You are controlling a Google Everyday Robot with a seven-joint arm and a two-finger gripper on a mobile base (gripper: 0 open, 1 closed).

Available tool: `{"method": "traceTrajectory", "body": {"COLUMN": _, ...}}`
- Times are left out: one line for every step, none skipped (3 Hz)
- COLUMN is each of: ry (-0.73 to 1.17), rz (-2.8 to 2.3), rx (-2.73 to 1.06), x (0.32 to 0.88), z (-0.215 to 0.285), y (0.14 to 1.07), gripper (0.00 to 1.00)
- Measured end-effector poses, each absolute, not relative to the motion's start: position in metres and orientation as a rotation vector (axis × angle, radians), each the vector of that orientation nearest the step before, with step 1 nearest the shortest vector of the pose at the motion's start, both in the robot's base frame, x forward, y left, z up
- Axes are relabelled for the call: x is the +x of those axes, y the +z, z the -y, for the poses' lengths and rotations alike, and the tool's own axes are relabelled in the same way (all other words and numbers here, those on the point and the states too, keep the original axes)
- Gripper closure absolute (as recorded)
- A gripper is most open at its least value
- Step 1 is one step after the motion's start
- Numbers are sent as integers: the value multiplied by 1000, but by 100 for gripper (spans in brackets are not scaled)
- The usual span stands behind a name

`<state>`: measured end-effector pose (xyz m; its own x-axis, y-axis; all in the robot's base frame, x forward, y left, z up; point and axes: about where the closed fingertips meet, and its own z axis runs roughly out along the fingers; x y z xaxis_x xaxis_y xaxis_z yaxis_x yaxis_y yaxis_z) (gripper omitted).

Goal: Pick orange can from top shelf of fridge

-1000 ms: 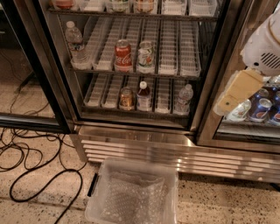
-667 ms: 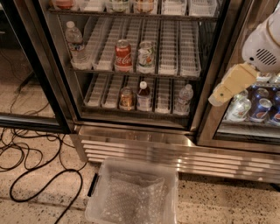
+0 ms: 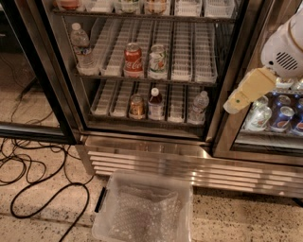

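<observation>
The fridge [image 3: 147, 142] stands open in front of me, with a steel frame and a louvred base. Its top shelf [image 3: 142, 17] runs along the very top of the view. Only the bottoms of the things on it show. One of them is an orange-tan can [image 3: 156, 5] with a silver base, cut off by the frame's edge. My gripper [image 3: 239, 97], cream-coloured on a white arm, hangs at the right in front of the fridge's right-hand door. It is well below and to the right of the orange can, and it is empty.
The middle rack holds a water bottle [image 3: 81, 47], a red Coca-Cola can [image 3: 133, 59] and a pale can [image 3: 157, 60]. The lower rack holds an amber can [image 3: 137, 106] and two bottles. A clear bin [image 3: 144, 208] and black cables [image 3: 38, 189] lie on the floor. Blue cans [image 3: 281, 118] stand behind the right door.
My gripper has moved a little to the left, toward the open fridge compartment. Nothing in the fridge has moved.
</observation>
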<state>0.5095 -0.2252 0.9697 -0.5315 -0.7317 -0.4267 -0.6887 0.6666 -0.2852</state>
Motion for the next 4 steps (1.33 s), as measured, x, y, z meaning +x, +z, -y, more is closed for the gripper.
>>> {"method": "traceTrajectory", "body": {"ry": -11, "rz": -2331, "rx": -982, "x": 516, "z": 206, "y": 966, "gripper": 0}}
{"method": "traceTrajectory", "body": {"ry": 81, "rz": -2231, "rx": -831, "x": 557, "z": 178, "y": 979, "gripper": 0}}
{"method": "traceTrajectory", "body": {"ry": 124, "rz": -2189, "rx": -736, "x": 588, "z": 156, "y": 996, "gripper": 0}}
{"method": "traceTrajectory", "body": {"ry": 124, "rz": -2188, "rx": -736, "x": 588, "z": 156, "y": 996, "gripper": 0}}
